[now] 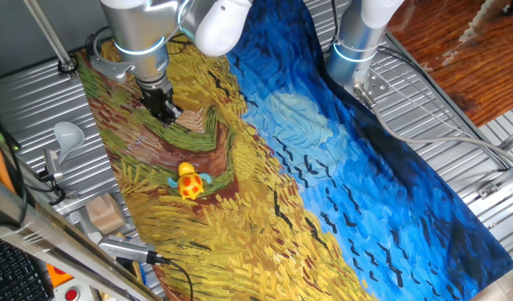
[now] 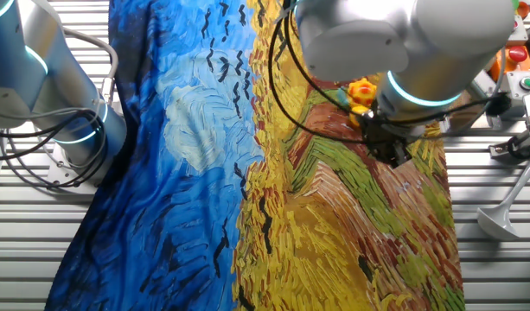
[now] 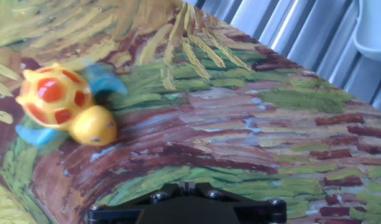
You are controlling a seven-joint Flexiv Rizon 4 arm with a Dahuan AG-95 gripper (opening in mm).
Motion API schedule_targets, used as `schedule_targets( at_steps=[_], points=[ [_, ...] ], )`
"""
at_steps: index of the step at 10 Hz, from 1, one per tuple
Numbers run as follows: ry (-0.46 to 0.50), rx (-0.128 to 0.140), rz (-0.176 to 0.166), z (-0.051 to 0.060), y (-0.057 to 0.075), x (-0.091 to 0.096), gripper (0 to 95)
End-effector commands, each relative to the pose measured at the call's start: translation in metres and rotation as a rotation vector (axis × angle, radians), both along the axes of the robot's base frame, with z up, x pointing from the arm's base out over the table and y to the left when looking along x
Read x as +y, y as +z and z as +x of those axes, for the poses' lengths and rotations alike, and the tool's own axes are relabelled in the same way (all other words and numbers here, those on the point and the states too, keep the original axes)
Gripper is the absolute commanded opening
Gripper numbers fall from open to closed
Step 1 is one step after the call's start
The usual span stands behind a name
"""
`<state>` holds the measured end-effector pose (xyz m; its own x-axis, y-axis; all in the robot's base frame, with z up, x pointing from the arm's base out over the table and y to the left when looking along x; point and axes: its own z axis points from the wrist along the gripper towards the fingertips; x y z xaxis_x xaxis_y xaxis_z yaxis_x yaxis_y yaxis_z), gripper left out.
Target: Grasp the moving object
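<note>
The little yellow-orange turtle toy (image 1: 188, 181) sits on the painted cloth (image 1: 264, 209) covering the table, well apart from the claw (image 1: 164, 110); claw hangs low over the cloth; can't tell if it's spread or pressed together; nothing's between its tips.

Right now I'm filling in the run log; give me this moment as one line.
phase: approach | pincer: low over cloth, holds nothing | toy turtle: free on cloth, apart from pincer | grasp: not yet

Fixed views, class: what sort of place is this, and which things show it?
Probably a robotics lab: a robot arm over a painted cloth on a slatted metal table, with a toy turtle as target.
</note>
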<state>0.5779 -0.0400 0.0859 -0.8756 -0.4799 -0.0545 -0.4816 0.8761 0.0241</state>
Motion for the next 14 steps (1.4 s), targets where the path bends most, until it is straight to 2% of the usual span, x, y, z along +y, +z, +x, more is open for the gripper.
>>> schedule_targets(
  at_steps=[1,3,4,5,7,8,10,12,13,14],
  points=[
    [-0.004,0.002,0.001,0.001,0.003,0.01,0.0],
    [-0.017,-0.001,0.015,0.003,0.002,0.033,0.0],
    [-0.033,-0.002,0.017,0.004,0.003,0.053,0.0],
    [-0.039,-0.006,0.017,0.004,0.006,0.06,0.0],
    [-0.056,-0.01,0.029,0.004,0.01,0.063,0.0],
    [-0.044,-0.01,0.055,0.004,0.01,0.063,0.0],
    [-0.008,-0.009,0.071,0.004,0.01,0.063,0.0],
    [0.026,-0.011,0.077,0.004,0.01,0.063,38.0],
    [0.078,-0.017,0.12,0.005,0.006,0.074,76.0],
    [0.107,-0.025,0.133,0.006,0.003,0.083,76.0]
  ],
)
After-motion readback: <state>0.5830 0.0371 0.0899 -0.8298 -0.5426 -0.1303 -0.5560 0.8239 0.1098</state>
